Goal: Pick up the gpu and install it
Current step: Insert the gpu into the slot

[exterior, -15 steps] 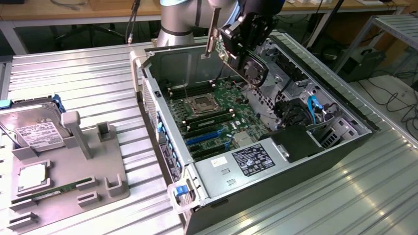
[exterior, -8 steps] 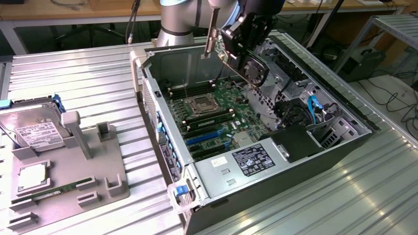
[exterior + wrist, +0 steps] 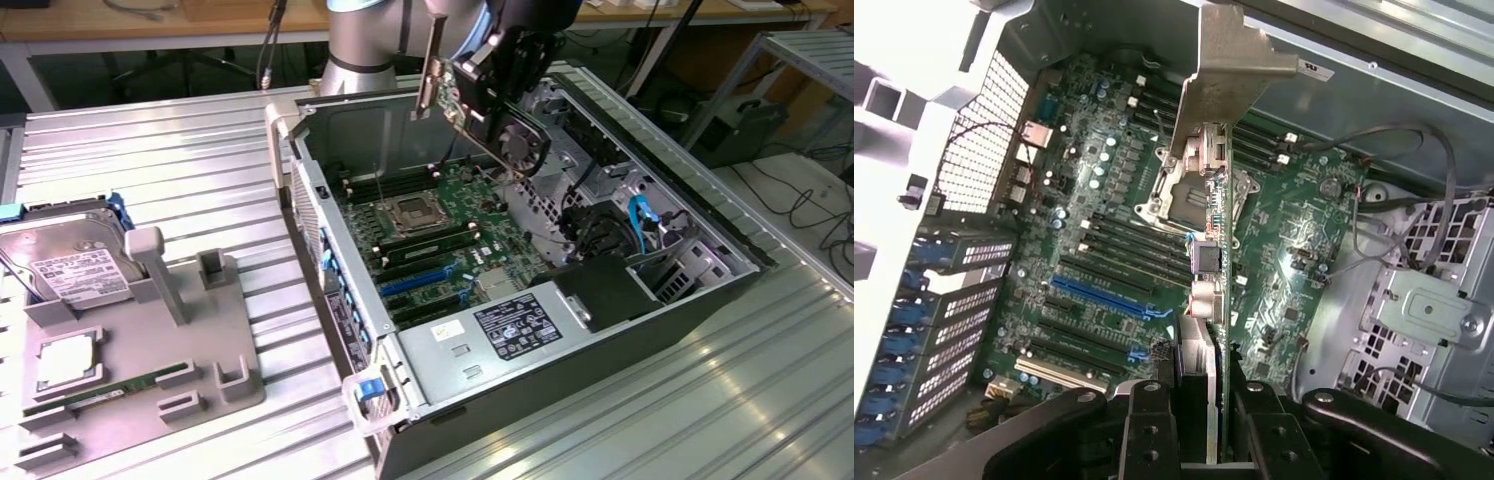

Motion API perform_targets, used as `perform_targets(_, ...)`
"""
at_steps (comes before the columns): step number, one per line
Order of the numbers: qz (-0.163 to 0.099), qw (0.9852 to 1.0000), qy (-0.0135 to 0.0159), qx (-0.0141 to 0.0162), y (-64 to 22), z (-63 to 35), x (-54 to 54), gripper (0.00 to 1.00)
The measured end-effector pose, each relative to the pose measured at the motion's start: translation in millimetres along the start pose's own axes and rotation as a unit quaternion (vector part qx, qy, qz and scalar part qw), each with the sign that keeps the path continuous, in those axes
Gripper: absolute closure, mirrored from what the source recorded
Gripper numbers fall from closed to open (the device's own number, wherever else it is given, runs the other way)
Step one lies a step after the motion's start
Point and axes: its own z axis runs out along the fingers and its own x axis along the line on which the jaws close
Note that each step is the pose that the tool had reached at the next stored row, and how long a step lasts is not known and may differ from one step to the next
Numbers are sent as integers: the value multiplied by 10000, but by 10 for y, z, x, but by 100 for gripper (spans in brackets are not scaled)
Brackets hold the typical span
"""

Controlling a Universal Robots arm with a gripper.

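Note:
The gpu (image 3: 514, 135), a green card with a black round fan and a silver end bracket (image 3: 430, 70), hangs tilted in the air over the open computer case (image 3: 334, 290). My gripper (image 3: 505, 80) is shut on the card's upper part. In the wrist view the gpu (image 3: 1225, 250) appears edge-on, its silver bracket (image 3: 1239, 60) pointing away from me, pinched between my gripper (image 3: 1209, 425) and its black fingers (image 3: 1144, 430). Below the card lies the motherboard (image 3: 1104, 200) with its blue slot (image 3: 1109, 295) and CPU socket (image 3: 1179, 185); the card is well above them.
On the exterior view's left, a grey fixture (image 3: 160, 350) holds a hard drive (image 3: 67, 265), a CPU chip (image 3: 67, 360) and a memory stick (image 3: 114, 390). Inside the case sit a power supply (image 3: 514, 335), cables (image 3: 641, 225) and a drive cage (image 3: 1434, 320).

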Motion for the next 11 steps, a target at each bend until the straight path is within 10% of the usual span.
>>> perform_targets(11,-220,9998,9,-7,0,0,0,72)
